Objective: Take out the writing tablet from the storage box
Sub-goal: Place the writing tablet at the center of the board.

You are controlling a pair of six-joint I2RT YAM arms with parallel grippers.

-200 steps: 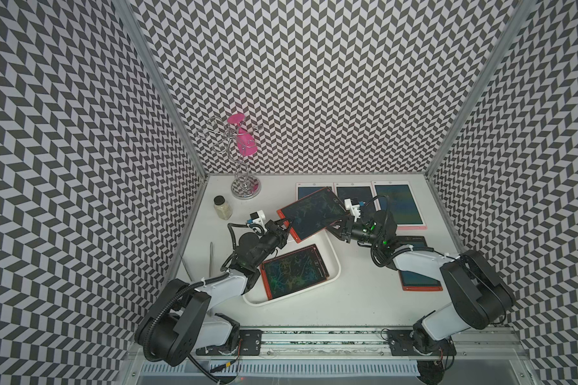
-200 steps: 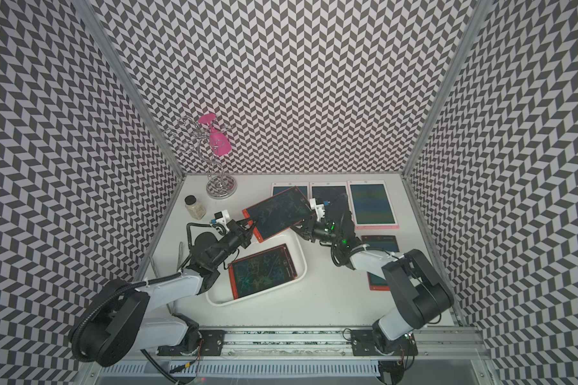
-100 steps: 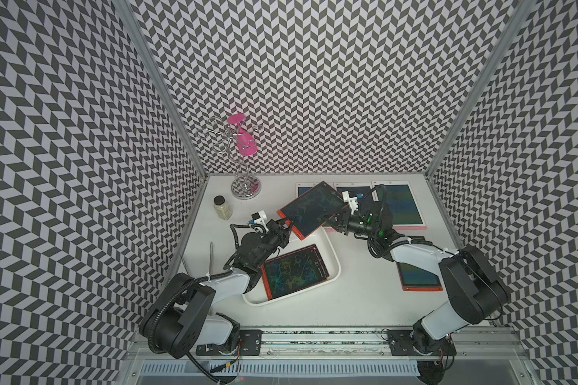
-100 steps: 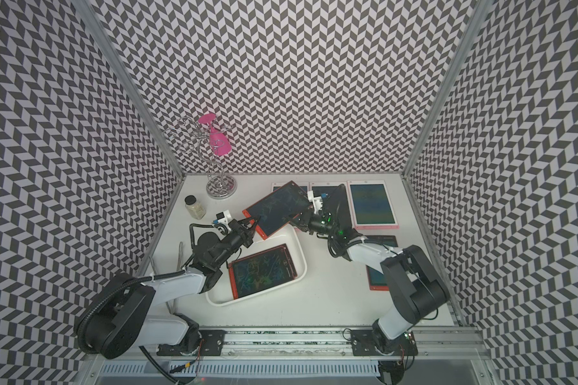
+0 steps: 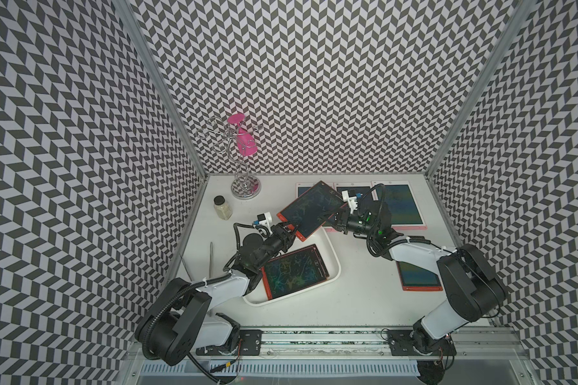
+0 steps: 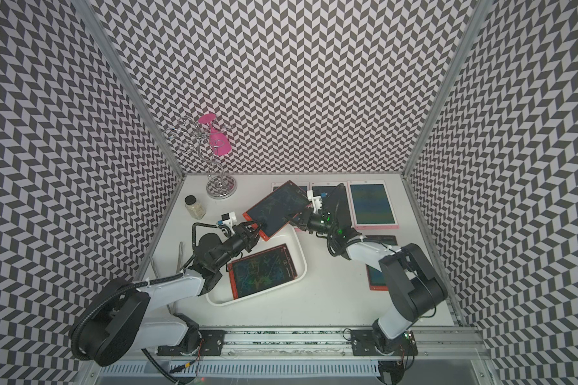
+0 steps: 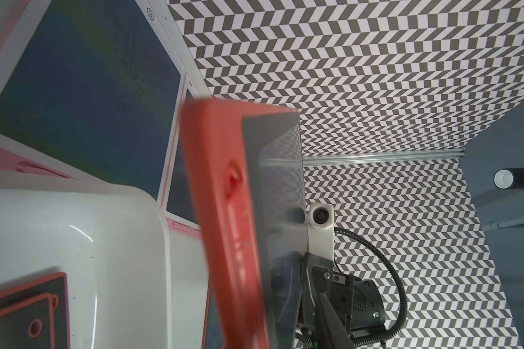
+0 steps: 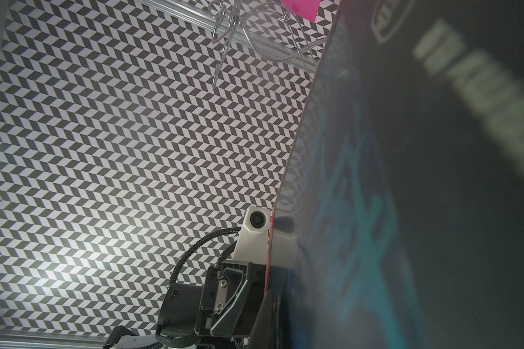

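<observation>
A red-framed writing tablet (image 5: 311,208) (image 6: 276,206) hangs tilted above the far end of the white storage box (image 5: 337,263) (image 6: 303,263). My right gripper (image 5: 332,218) (image 6: 296,218) is shut on its right edge. My left gripper (image 5: 289,230) (image 6: 252,230) sits at the tablet's lower left corner, jaws parted around it. In the left wrist view the tablet (image 7: 224,211) is edge-on and blurred beside the box (image 7: 73,226). It covers the right part of the right wrist view (image 8: 406,181). Another red tablet (image 5: 294,271) lies flat in the box.
Pink-framed tablets (image 5: 397,203) lie along the back right, and a red one (image 5: 417,280) lies under my right arm. A small jar (image 5: 222,206) and a wire stand with a pink glass (image 5: 244,186) stand at the back left. Metal tongs (image 5: 211,260) lie by the left wall.
My right gripper moved in and closed on the lifted tablet's right edge. My left gripper's jaws have parted at the corner that they held.
</observation>
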